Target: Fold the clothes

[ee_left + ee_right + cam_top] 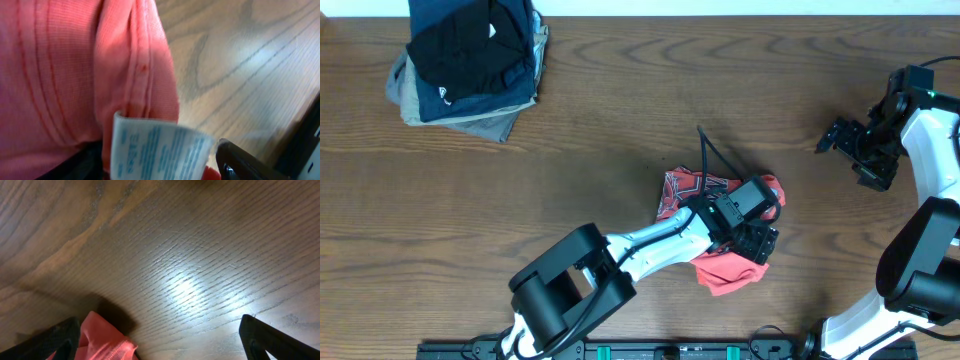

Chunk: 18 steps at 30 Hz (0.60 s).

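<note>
T-shirt crumpled near surface front edge, nothing folded; left pincer open over it, right pincer released.

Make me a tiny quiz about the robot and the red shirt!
1. True or false: the red shirt lies flat and smooth on the table.
2. Which hand is over the shirt? A) left B) right
3. Fill in: the right hand has its fingers wide ____.

Key: 1. False, it is crumpled. 2. A, the left hand. 3. Open.
</note>
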Each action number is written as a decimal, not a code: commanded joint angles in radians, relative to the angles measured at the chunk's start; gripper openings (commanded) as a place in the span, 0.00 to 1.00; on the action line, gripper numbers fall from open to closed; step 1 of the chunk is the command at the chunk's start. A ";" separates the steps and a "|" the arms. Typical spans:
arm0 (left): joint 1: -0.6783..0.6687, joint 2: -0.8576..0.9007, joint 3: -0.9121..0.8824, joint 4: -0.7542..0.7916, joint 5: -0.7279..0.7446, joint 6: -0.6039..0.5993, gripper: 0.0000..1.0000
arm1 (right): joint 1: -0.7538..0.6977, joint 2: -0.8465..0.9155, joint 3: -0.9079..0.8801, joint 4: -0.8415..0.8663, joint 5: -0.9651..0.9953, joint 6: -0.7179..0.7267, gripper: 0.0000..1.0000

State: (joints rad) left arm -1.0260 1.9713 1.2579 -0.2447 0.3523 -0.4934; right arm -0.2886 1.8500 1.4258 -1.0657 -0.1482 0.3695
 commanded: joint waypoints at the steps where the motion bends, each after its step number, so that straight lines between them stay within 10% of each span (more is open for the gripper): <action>1: -0.002 -0.085 0.016 -0.050 0.002 0.011 0.72 | 0.001 -0.010 0.013 -0.001 0.003 -0.015 0.99; 8: 0.000 -0.214 0.017 -0.095 -0.046 0.015 0.71 | 0.001 -0.010 0.013 -0.001 0.003 -0.015 0.99; 13: 0.000 -0.179 0.016 -0.098 -0.056 0.015 0.11 | 0.001 -0.010 0.013 -0.001 0.003 -0.015 0.99; 18: 0.000 -0.127 0.016 -0.093 -0.131 0.014 0.06 | 0.001 -0.010 0.013 -0.001 0.003 -0.015 0.99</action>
State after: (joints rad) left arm -1.0260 1.8072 1.2617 -0.3367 0.2855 -0.4892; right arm -0.2886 1.8500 1.4258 -1.0657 -0.1482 0.3695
